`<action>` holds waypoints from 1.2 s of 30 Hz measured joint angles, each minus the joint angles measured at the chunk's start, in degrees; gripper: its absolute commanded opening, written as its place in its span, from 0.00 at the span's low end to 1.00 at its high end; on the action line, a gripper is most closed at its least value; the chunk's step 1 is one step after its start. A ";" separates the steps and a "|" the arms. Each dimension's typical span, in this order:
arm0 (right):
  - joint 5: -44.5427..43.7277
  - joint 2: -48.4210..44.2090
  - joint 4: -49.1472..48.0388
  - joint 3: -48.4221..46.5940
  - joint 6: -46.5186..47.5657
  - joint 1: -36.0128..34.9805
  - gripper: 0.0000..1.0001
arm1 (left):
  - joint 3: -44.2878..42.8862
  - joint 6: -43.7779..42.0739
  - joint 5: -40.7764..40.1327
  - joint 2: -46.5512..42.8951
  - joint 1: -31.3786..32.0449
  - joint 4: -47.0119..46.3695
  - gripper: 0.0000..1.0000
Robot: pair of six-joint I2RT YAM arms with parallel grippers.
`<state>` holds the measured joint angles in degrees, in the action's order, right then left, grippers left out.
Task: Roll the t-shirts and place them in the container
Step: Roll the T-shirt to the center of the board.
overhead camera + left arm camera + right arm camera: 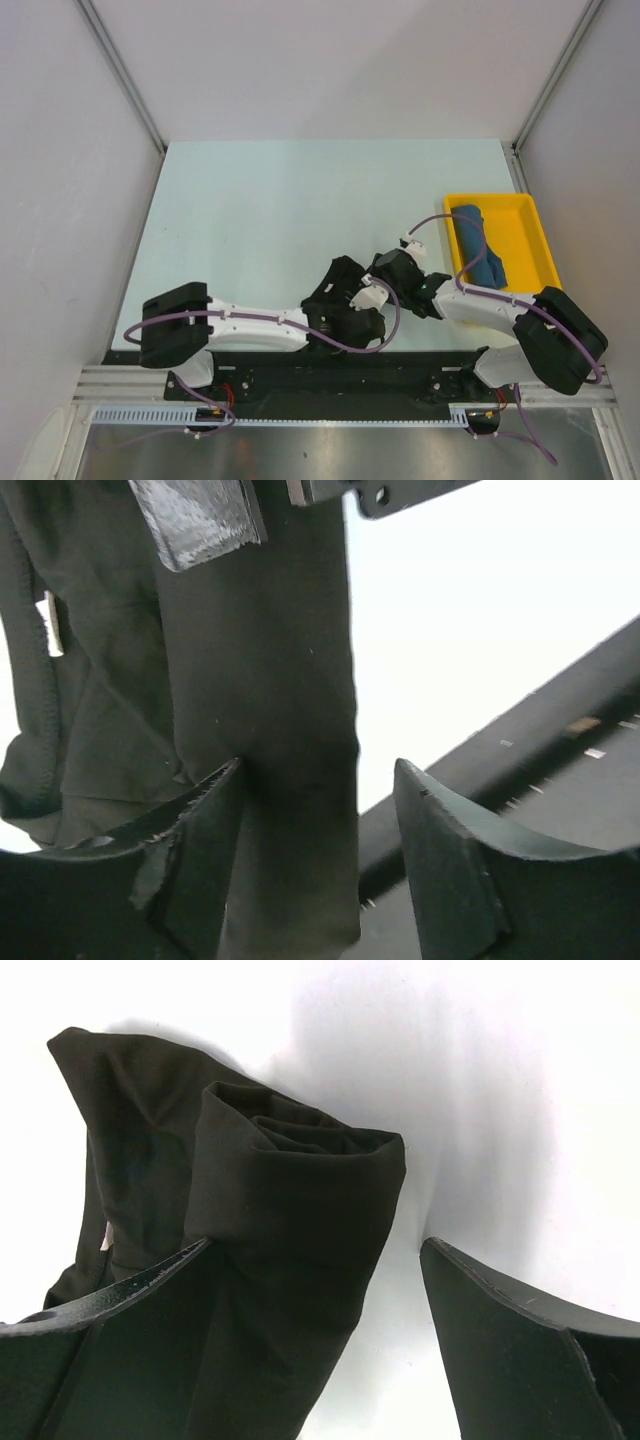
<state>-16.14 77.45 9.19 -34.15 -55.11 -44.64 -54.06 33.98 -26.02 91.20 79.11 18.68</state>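
Pale table [280, 200], white walls [330, 60] (evenly lit)

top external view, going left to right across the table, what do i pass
left arm's shoulder → black t-shirt → yellow tray, with the teal t-shirt lying in its left half

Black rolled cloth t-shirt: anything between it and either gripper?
Nothing visible. The black rolled cloth t-shirt sits between the open fingers of the right gripper, and its cloth runs between the open fingers of the left gripper.
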 measured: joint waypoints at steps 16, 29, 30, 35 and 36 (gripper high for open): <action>-2.25 -12.98 8.66 1.99 0.17 0.90 0.88 | 9.07 -3.41 7.43 -4.35 -4.42 -11.91 0.06; -5.66 -24.87 13.99 5.60 0.35 -1.51 0.87 | 21.53 5.22 34.03 -7.63 -19.65 -32.39 0.08; -5.60 -23.80 13.14 5.64 0.37 -1.79 0.87 | 22.18 5.84 35.60 -7.63 -20.68 -33.44 0.08; -4.79 -17.46 8.04 5.66 1.03 -2.25 0.86 | 25.31 9.16 41.81 -7.63 -25.18 -38.03 0.11; -4.48 -15.89 6.73 5.64 1.22 -2.27 0.86 | 25.83 9.64 42.97 -7.63 -26.05 -38.75 0.12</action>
<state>-20.62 61.56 15.92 -28.51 -53.89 -46.92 -28.23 43.62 16.95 83.57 53.06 -20.08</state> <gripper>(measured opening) 0.868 0.130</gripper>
